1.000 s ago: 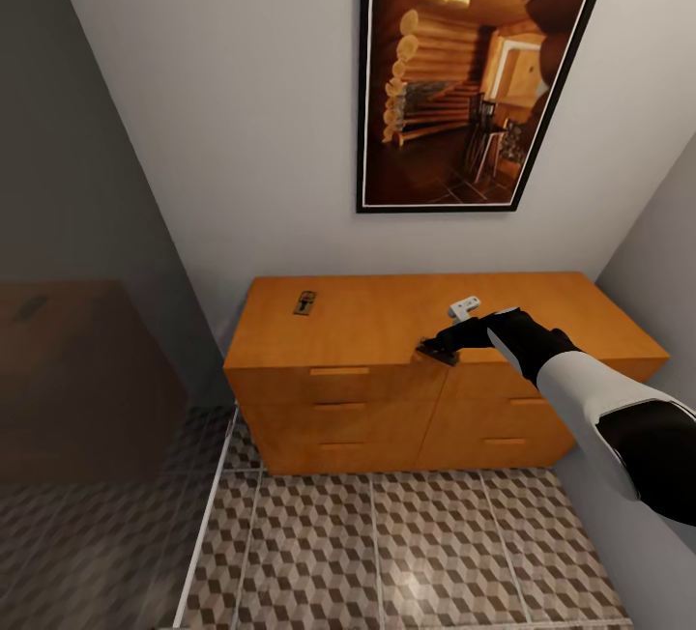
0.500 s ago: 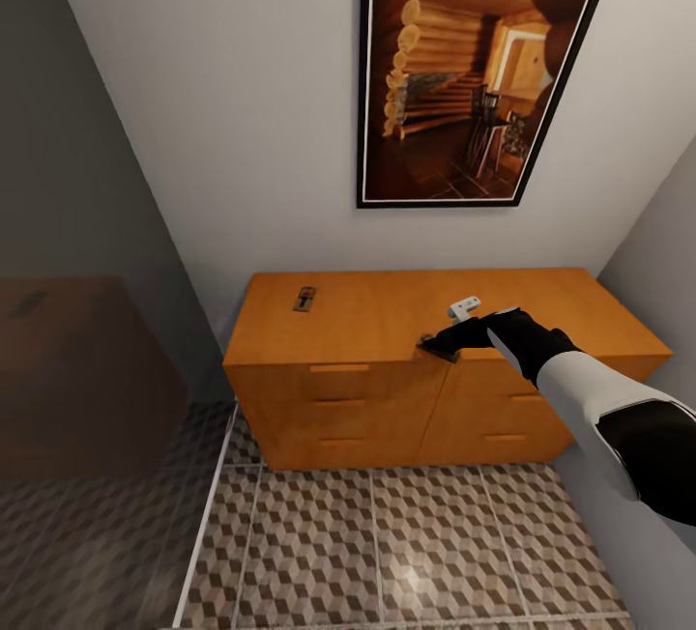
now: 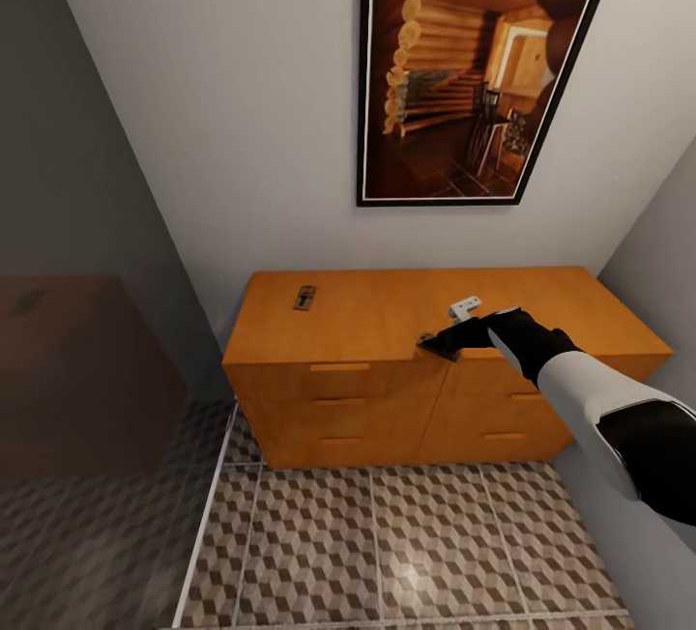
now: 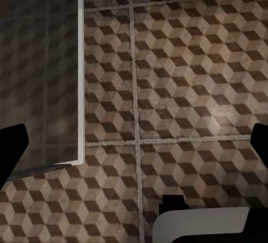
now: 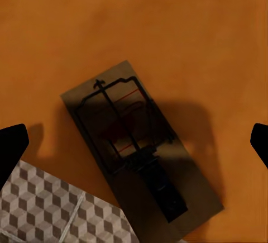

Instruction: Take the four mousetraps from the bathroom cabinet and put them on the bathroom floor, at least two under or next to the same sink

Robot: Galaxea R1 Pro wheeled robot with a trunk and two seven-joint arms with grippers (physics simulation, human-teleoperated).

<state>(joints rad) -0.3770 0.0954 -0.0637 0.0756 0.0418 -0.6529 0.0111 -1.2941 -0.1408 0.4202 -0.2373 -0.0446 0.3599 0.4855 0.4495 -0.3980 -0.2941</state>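
Observation:
The orange-brown cabinet (image 3: 367,321) stands against the back wall. One mousetrap (image 3: 305,298) lies on its top near the back left corner. A second mousetrap (image 3: 430,348) lies at the top's front edge, partly over the lip, and is large in the right wrist view (image 5: 139,148) with its wire and red mark facing up. My right gripper (image 3: 445,340) hovers just above it, open, its fingertips (image 5: 11,148) far apart on either side of the trap. My left gripper (image 4: 134,142) is open over the cube-patterned bathroom floor (image 4: 184,86), holding nothing.
A dark glass partition with a white frame (image 3: 208,504) closes the left side. A grey wall (image 3: 657,253) runs along the right beside the cabinet. A framed picture (image 3: 474,60) hangs above. Patterned tiles (image 3: 406,543) lie in front of the drawers.
The head view has tilted slightly, shifting the whole picture. My right gripper stays over the front mousetrap with almost no movement.

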